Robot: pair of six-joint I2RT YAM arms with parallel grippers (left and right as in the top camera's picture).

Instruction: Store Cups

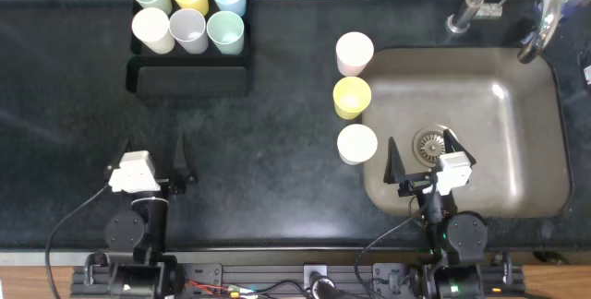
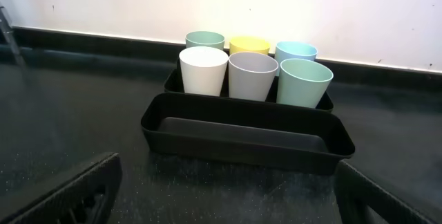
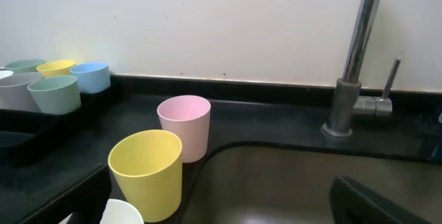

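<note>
Locate three loose cups in a column at the 9 o'clock rim of the sink [image 1: 517, 184]: pink cup [image 1: 354, 53], yellow cup [image 1: 351, 97], white cup [image 1: 356, 143]. The black tray [image 1: 189, 79] at 10 o'clock holds six cups [image 1: 189, 27] in its 12 o'clock half. The left gripper [image 1: 155, 158] sits at the tray's 6 o'clock, fingers released. The right gripper [image 1: 423, 156], at the white cup's 3 o'clock, is likewise released.

We record six upright cups [image 1: 189, 27] packed in the rear of the black tray [image 1: 189, 78]. A pink cup [image 1: 354, 52], yellow cup [image 1: 351, 96] and white cup [image 1: 356, 142] stand upright in line beside the sink [image 1: 517, 133].
</note>
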